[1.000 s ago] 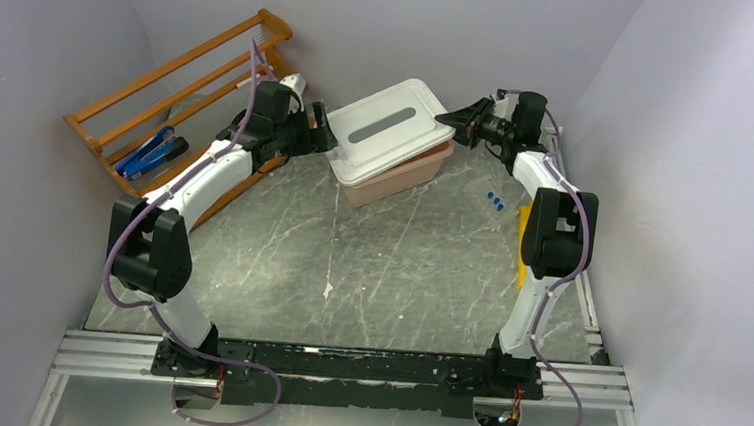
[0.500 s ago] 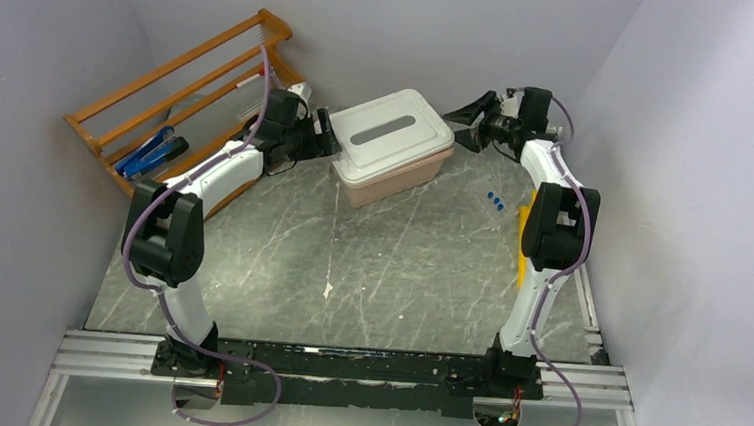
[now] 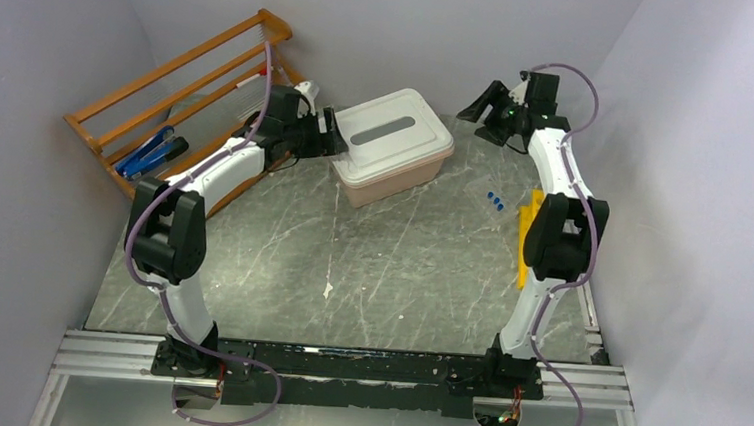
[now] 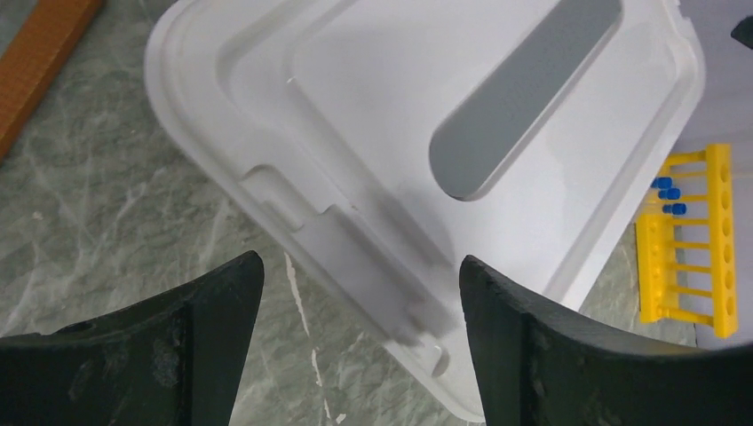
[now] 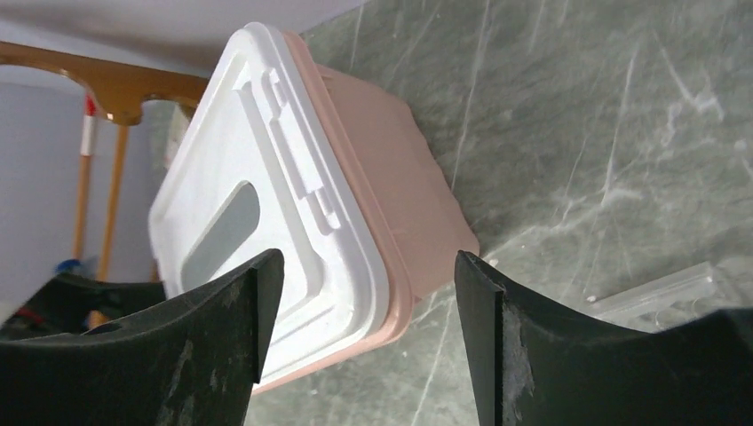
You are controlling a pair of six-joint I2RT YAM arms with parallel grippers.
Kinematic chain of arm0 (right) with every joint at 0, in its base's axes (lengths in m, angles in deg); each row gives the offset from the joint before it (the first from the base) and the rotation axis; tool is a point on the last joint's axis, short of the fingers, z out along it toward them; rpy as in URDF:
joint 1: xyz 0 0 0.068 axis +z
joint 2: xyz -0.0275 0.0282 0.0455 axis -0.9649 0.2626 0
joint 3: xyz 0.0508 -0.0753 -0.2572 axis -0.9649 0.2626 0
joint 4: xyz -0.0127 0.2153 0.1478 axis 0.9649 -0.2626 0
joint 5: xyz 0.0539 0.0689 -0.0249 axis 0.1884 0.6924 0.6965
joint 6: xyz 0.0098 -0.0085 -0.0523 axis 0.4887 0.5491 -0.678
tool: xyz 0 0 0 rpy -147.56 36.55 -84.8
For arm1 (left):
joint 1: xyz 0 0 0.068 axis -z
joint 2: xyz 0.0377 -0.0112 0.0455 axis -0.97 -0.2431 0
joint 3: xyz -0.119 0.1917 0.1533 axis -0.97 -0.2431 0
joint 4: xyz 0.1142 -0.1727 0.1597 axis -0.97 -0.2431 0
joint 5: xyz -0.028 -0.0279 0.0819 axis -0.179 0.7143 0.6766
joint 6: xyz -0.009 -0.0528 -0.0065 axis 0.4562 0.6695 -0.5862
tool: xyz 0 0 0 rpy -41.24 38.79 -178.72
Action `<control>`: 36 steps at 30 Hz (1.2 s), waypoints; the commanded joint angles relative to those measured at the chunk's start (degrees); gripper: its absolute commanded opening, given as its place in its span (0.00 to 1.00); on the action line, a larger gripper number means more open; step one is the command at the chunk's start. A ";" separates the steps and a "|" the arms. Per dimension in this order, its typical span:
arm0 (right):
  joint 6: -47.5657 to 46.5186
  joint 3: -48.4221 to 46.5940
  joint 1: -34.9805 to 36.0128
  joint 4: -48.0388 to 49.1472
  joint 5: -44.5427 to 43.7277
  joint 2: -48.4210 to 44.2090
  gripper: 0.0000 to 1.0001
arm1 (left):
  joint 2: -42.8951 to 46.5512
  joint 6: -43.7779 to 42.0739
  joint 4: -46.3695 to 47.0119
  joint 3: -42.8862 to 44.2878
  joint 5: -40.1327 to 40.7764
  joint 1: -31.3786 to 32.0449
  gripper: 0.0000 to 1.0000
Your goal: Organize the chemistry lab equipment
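The yellow tube rack [image 3: 530, 234] lies at the right, half hidden by my right arm, and also shows in the left wrist view [image 4: 688, 240]. Blue-capped clear tubes [image 3: 494, 199] lie on the table beside it. My left gripper [image 3: 333, 135] is open at the left edge of the white lid [image 4: 355, 133], whose edge tab lies between the spread fingers without contact. My right gripper [image 3: 486, 105] is open and empty, held back from the right end of the pink tub [image 5: 391, 204].
The pink tub [image 3: 397, 159] with its lid [image 3: 394, 134] on stands at the back centre. The orange wooden shelf rack [image 3: 181, 89] leans at the back left with a blue item [image 3: 152, 152] on it. Walls close in on three sides.
My right gripper has opened, let go of the lid's right end and drawn back to the right. The lid, askew before, now sits flat on the tub.
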 commanded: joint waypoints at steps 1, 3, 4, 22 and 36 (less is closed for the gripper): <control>-9.14 -4.19 5.68 -6.55 -10.92 -0.51 0.75 | -1.69 -3.03 -1.25 3.00 -5.84 -0.22 0.84; -10.48 -6.31 7.50 -8.90 -15.13 0.90 0.75 | -1.92 -4.05 -2.47 3.62 -5.52 -0.22 0.85; -11.20 -7.17 8.21 -9.73 -17.04 1.60 0.75 | -1.92 -4.61 -2.65 3.63 -5.41 -0.22 0.85; -12.56 -10.52 10.88 -19.66 -32.84 5.37 0.51 | -3.39 -5.09 -5.12 7.29 -8.76 -0.17 0.86; -11.23 -6.12 11.04 -18.87 -30.37 5.46 0.33 | -2.96 -2.26 -8.70 4.60 0.50 -0.13 0.72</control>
